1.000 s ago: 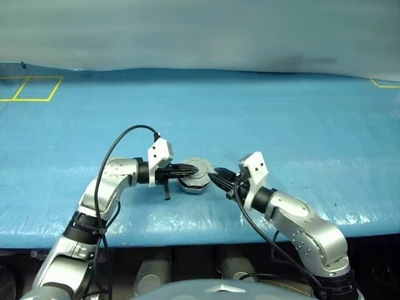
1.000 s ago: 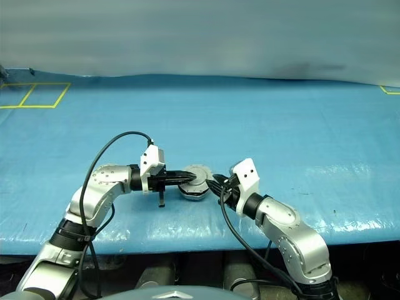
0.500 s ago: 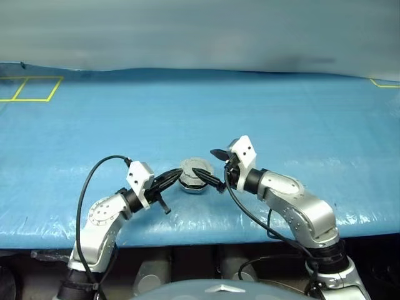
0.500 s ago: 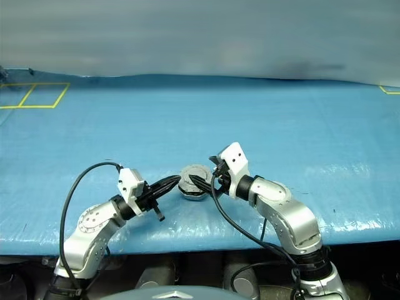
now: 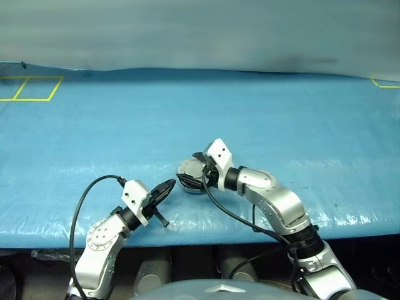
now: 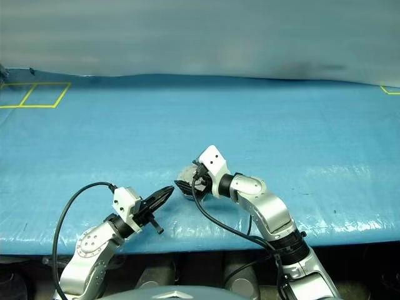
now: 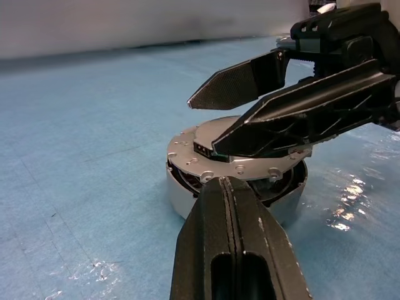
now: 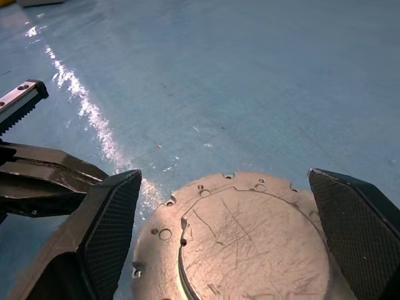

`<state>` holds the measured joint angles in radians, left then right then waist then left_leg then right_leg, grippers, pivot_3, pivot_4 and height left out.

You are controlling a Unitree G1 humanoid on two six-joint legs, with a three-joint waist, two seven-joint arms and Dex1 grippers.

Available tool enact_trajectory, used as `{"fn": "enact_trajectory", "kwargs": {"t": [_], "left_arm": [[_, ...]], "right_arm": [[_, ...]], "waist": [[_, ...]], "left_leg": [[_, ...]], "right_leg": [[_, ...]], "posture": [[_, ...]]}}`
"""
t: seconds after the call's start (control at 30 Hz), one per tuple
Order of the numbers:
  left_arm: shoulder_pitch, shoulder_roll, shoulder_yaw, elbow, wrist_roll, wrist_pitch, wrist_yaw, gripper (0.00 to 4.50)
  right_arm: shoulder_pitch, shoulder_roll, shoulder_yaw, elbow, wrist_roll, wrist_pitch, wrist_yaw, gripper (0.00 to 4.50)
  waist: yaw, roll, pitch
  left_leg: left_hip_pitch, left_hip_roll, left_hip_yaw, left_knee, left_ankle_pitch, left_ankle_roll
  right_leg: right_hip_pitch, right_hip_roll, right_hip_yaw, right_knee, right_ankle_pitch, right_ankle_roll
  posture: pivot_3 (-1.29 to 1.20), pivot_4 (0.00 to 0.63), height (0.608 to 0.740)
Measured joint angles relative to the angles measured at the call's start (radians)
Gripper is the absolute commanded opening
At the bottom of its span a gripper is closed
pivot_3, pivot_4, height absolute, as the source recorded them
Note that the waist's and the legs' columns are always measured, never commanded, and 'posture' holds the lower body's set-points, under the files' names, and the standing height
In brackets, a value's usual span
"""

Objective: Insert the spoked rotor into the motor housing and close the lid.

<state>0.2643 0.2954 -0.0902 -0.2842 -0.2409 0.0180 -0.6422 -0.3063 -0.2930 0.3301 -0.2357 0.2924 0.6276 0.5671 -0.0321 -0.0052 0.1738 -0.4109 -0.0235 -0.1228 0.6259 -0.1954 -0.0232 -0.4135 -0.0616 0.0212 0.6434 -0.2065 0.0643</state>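
Observation:
The motor housing [image 7: 181, 195] stands on the blue table near its front edge, with the silver lid [image 8: 250, 244] lying on top of it. The spoked rotor is hidden under the lid. My right gripper [image 5: 191, 170] is open and straddles the lid from the right, one mesh-padded finger [image 8: 109, 231] on each side, apart from the rim. My left gripper [image 5: 167, 186] is shut and empty, a short way to the left of the housing and nearer the table's edge, pointing at it.
The table's cover [image 5: 262, 119] is blue and wrinkled, with bare room behind and to both sides of the housing. Yellow tape squares [image 5: 31, 87] mark the far left corner and another yellow mark [image 5: 384, 83] the far right. The front edge runs just below both arms.
My left gripper has drawn back from the housing's left side, lower and toward the front edge, staying shut. My right gripper has opened wide and moved left over the lid.

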Motion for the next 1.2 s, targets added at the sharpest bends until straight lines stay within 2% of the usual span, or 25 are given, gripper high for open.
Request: {"fn": "enact_trajectory", "kwargs": {"t": [0.53, 0.7, 1.2], "left_arm": [[-0.025, 0.001, -0.014, 0.047, 0.003, -0.022, 0.027, 0.0], [-0.034, 0.004, -0.014, 0.063, 0.002, -0.027, 0.021, 0.0], [-0.031, 0.005, -0.007, 0.116, 0.002, -0.075, 0.005, 0.0]], "right_arm": [[0.048, -0.016, 0.032, 0.027, -0.088, -0.095, 0.025, 4.49], [0.052, -0.008, 0.034, 0.025, -0.102, -0.096, 0.021, 3.03], [0.054, 0.05, 0.04, 0.01, -0.138, -0.057, -0.029, 3.04]], "waist": [[-0.004, 0.0, 0.0], [-0.004, 0.0, 0.0], [-0.005, 0.0, 0.0]], "left_leg": [[0.0, 0.0, 0.0, 0.0, 0.0, 0.0], [0.0, 0.0, 0.0, 0.0, 0.0, 0.0], [0.0, 0.0, 0.0, -0.001, 0.0, 0.0]], "right_leg": [[0.0, 0.0, 0.0, 0.0, 0.0, 0.0], [0.0, 0.0, 0.0, 0.0, 0.0, 0.0], [-0.001, 0.0, 0.0, 0.0, 0.0, 0.0]], "posture": [[0.0, 0.15, 0.74], [0.0, 0.15, 0.74], [0.0, 0.15, 0.74]]}}
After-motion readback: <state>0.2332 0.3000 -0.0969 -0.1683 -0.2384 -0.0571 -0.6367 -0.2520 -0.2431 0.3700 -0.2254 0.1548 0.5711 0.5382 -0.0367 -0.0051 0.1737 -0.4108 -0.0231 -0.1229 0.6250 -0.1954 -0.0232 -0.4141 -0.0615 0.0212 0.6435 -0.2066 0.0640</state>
